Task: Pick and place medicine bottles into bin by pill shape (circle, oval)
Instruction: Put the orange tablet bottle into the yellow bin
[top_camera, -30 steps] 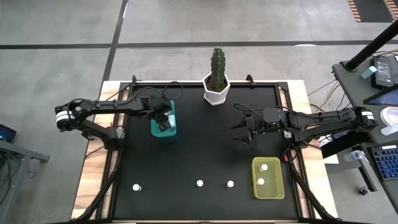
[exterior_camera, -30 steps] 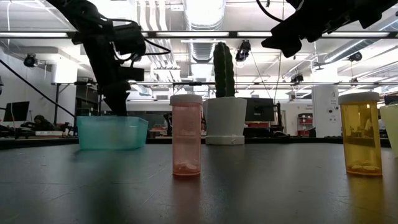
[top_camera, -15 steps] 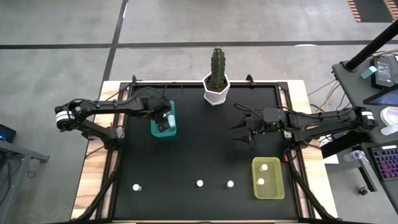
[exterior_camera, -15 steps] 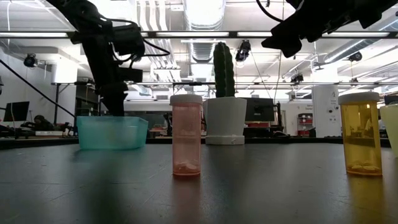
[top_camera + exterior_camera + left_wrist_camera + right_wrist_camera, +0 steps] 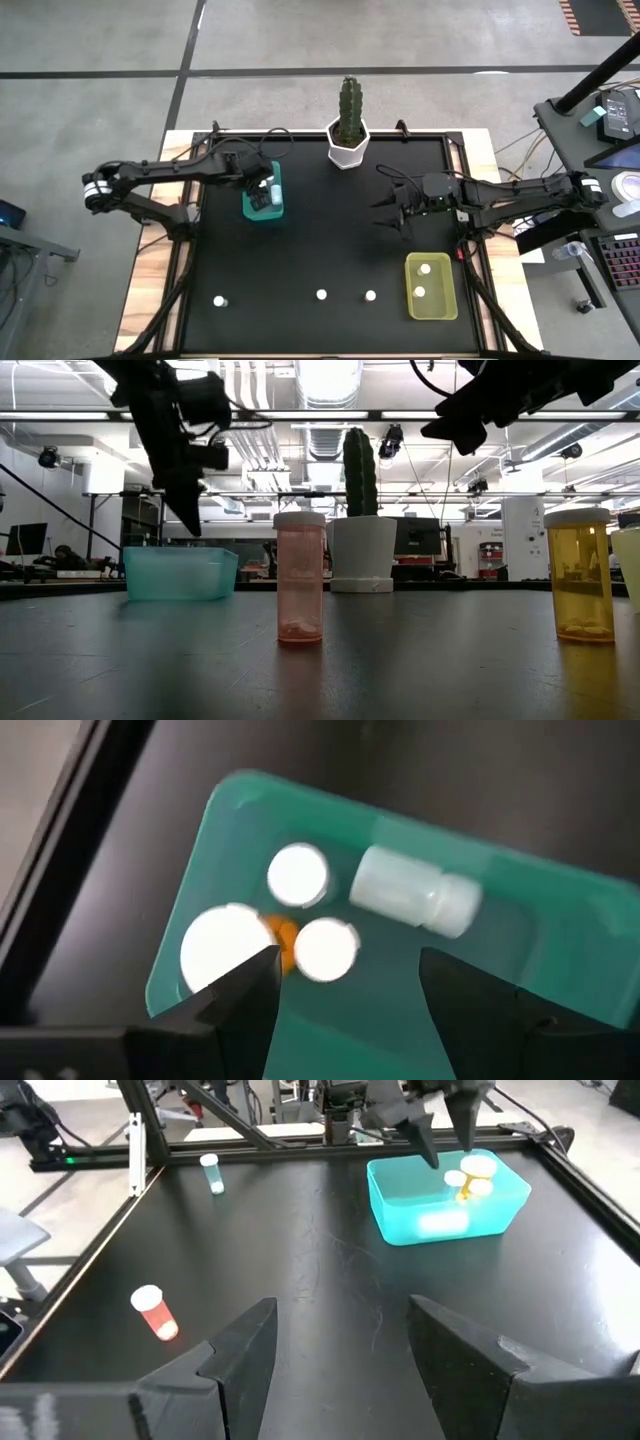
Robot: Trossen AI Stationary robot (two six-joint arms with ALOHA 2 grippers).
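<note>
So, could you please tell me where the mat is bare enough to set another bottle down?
Bare: the wide stretch between the teal bin and the right gripper, and the mat's left edge. Crowded: the front row of bottles, the yellow bin, the cactus pot.

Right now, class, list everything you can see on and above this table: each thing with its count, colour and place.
table: one, black, under everything.
teal bin: one, teal, left part of the table.
bottles in teal bin: four; three upright with white caps, one pale, lying down.
yellow bin: one, yellow, right part of the table.
bottles in yellow bin: two, white caps.
loose bottles: three, white caps, in a row on the table.
cactus: one, green, in a white pot.
left gripper: open, above the teal bin.
right gripper: open, above the table's right half.
</note>
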